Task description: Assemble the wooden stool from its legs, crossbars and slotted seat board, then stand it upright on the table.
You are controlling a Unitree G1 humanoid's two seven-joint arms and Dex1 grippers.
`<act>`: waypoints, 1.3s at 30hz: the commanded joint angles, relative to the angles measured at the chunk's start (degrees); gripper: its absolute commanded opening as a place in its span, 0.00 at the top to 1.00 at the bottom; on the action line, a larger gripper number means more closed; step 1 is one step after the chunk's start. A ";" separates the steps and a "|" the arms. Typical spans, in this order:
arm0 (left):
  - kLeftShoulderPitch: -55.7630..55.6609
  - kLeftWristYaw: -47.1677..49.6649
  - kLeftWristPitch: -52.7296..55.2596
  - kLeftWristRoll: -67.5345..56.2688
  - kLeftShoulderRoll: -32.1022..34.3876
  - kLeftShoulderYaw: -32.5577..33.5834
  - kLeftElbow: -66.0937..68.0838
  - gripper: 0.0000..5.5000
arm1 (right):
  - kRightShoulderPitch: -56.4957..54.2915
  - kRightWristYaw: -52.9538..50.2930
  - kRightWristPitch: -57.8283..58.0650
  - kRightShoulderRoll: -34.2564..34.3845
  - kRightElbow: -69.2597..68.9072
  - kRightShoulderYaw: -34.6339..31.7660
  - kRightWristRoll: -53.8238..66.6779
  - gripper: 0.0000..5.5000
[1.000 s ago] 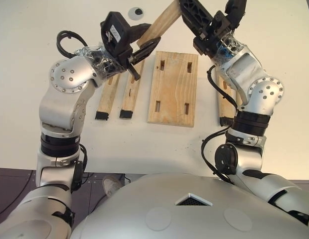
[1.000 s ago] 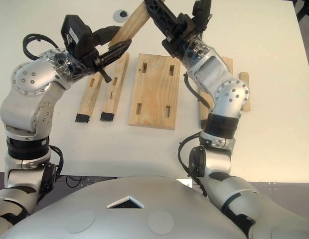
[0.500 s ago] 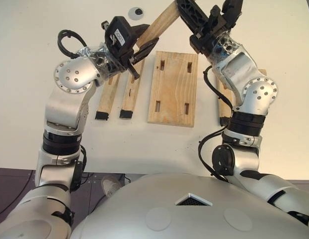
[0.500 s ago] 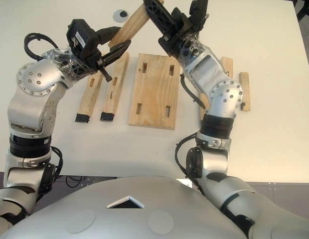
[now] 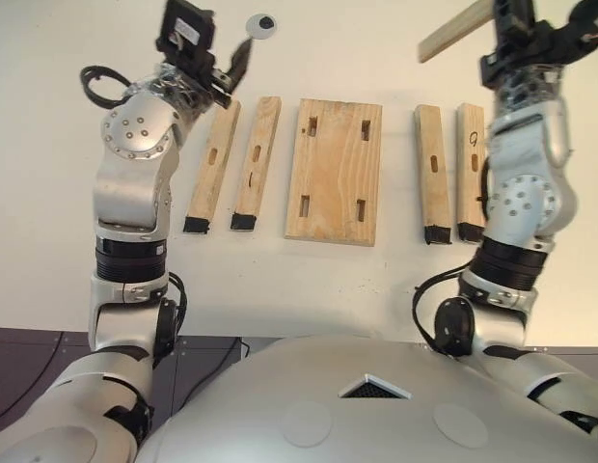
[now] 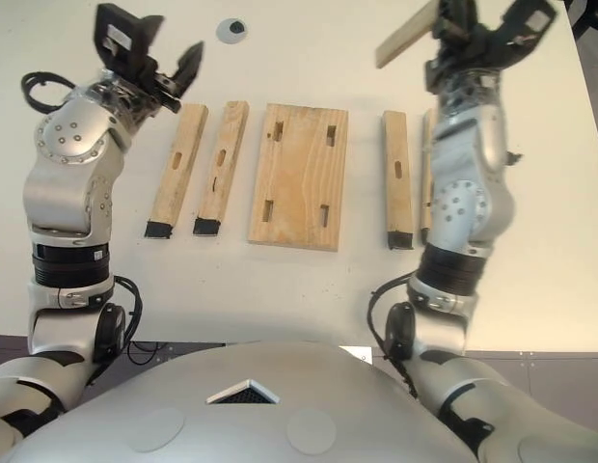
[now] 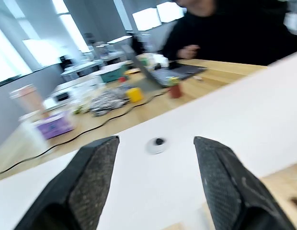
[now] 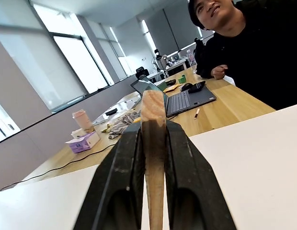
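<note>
Right gripper (image 8: 154,143) of ours clamped on a crossbar (image 5: 455,31), high over the bench (image 5: 376,280) at far right, left gripper (image 7: 155,143) wide, holding nothing, far left, we see the slotted seat board (image 5: 335,172) flat mid-bench, 2 left legs (image 5: 213,164) and 2 right legs (image 5: 431,172) flanking it

Small round grey disc (image 5: 261,25) with dark centre on white table (image 5: 309,280)

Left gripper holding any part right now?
No. In the left wrist view the left gripper has its fingers spread wide apart, with nothing gripped between them.
</note>
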 commanded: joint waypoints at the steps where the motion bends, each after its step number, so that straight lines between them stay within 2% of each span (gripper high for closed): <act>1: 6.76 8.56 0.88 -1.67 -6.37 7.96 -2.21 0.52 | -0.11 4.43 8.64 -9.44 0.24 -4.17 4.31 0.93; 6: 11.84 14.85 -0.90 -2.14 -12.29 11.66 -5.03 0.68 | -3.64 6.57 15.00 -15.00 2.15 -6.80 7.90 0.93; 10: 13.62 16.23 -1.43 -2.25 -13.35 13.15 -4.59 0.77 | 0.15 2.67 22.27 -13.64 -1.56 -11.77 14.49 0.93; 14: 14.03 16.75 -0.55 -2.50 -12.86 14.48 -4.62 0.77 | 8.69 -3.37 26.88 -10.03 -9.23 -14.85 20.28 0.93; 19: 14.25 17.31 -0.12 -2.98 -12.94 15.89 -4.62 0.77 | 15.92 -6.02 27.97 -6.25 -13.60 -12.67 22.82 0.93; 39: 5.12 10.24 0.62 -1.88 -6.78 10.82 2.48 0.77 | 20.56 -2.87 12.25 -1.87 -6.91 -8.39 14.47 0.93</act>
